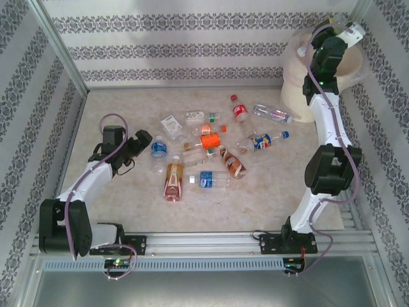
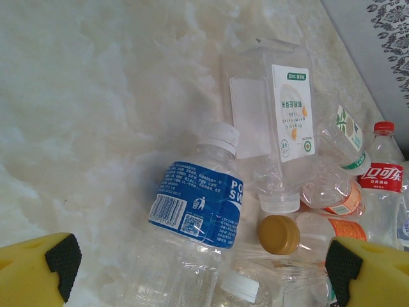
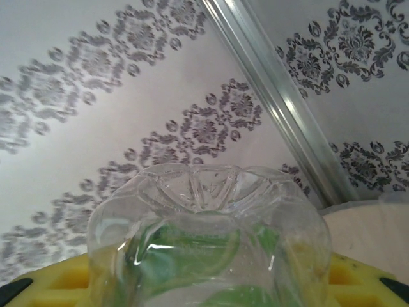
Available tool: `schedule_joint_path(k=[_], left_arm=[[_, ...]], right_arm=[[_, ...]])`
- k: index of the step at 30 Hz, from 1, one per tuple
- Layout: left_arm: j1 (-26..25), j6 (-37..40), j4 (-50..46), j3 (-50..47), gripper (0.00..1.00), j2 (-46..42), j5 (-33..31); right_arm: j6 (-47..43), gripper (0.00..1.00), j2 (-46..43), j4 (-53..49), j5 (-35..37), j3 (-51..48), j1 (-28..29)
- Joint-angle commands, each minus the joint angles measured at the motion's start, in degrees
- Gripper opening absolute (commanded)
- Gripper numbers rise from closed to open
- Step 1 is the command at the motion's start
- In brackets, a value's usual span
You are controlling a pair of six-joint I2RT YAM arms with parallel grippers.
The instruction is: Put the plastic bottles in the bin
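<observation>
Nearest to us, at the lower left of the top view, our left gripper (image 1: pixel 142 139) stands with its jaws wide apart and nothing between them. It sits just beside a clear plastic bottle with a blue label and white cap (image 1: pixel 158 150). In the left wrist view that bottle (image 2: pixel 198 214) lies just ahead of the yellow fingers (image 2: pixel 38 272), with a square clear bottle with a white label (image 2: pixel 271 109) beyond it and a red-labelled cola bottle (image 2: pixel 381 176) at the right edge. Across the middle of the pale marbled table (image 1: pixel 108 204) we see the other plastic bottles scattered on their sides, among them one with an orange-red label (image 1: pixel 173 180) and a crushed orange one (image 1: pixel 209 139). Farthest, at the upper right, our right gripper (image 1: pixel 347 33) hangs above the large round cream-white bin (image 1: pixel 295 89). Its wrist view shows it clamped on a clear bottle with green showing through its ribbed base (image 3: pixel 211 230).
</observation>
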Motion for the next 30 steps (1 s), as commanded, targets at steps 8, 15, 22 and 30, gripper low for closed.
schedule_joint_path(k=[8, 15, 22, 30], left_arm=[[-0.5, 0.8, 2.8, -0.2, 0.99, 0.7, -0.9], [-0.5, 0.4, 4.0, -0.9, 1.00, 2.0, -0.2], [-0.5, 0.2, 5.1, -1.8, 1.00, 2.5, -0.6], [-0.5, -0.2, 7.8, -1.9, 1.00, 5.6, 1.3]], right_arm=[[-30.6, 0.45, 6.0, 10.6, 7.3, 6.7, 5.5], [-52.3, 0.46, 14.0, 16.7, 16.9, 15.0, 9.9], [-58.7, 0.50, 16.8, 18.8, 21.5, 17.7, 12.0], [-57.9, 0.54, 17.1, 19.3, 27.8, 16.7, 13.2]])
